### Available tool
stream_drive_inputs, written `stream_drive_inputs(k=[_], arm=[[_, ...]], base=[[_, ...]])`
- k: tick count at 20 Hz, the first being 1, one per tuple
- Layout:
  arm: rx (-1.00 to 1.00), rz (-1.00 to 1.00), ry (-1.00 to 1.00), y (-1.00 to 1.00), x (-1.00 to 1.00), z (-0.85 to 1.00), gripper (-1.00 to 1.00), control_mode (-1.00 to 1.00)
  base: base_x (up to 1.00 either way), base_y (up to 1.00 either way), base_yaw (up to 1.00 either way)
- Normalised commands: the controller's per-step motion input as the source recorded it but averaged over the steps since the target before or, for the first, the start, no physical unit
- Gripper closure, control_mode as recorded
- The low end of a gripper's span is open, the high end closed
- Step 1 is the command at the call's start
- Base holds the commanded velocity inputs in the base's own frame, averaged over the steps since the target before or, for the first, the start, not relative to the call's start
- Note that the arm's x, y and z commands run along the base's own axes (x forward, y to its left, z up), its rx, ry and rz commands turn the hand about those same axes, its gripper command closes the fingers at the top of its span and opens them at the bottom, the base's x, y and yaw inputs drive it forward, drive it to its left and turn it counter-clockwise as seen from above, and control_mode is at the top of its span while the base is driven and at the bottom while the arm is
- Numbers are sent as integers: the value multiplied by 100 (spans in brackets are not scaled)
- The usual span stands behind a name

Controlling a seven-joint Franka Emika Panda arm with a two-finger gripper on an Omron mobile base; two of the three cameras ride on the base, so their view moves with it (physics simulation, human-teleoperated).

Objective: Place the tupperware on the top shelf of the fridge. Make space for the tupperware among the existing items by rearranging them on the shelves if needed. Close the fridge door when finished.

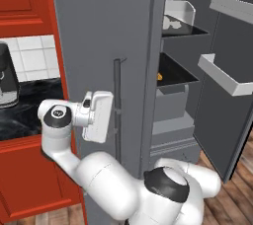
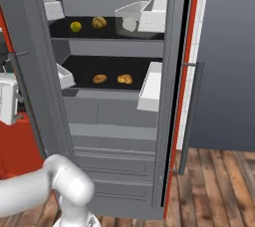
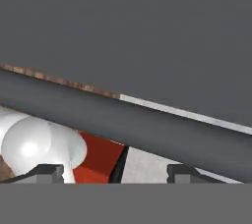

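I see the tupperware (image 2: 133,18) sitting on the top shelf (image 2: 107,34) of the fridge (image 2: 114,121), well above and beyond my fingers (image 3: 115,171), with a pale lump (image 2: 129,24) inside it; a green item (image 2: 75,26) and a brown cookie (image 2: 99,22) lie beside it on bare black board. Two orange pastries (image 2: 112,78) lie apart on the lower shelf (image 2: 107,69), with free room around them. White door bins (image 1: 225,73) hang on the open right door, off to the far side. My fingers stand wide apart, holding nothing, right at the dark bar handle (image 3: 123,122) of the open left door (image 1: 99,46), which crosses just ahead of the tips
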Motion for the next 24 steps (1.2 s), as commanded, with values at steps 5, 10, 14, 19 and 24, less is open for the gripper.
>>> stream_drive_inputs(k=[5,10,14,19,24], arm=[[0,3,0,-62,100,0,-100,-100],[0,12,-9,-54,100,0,-100,-100],[2,29,-26,-78,86,0,-100,-100],[13,49,-38,-100,60,0,-100,-100],[13,52,-33,-100,79,0,-100,-100]], base=[[0,0,0],[0,0,0],[0,0,0],[0,0,0],[0,0,0]])
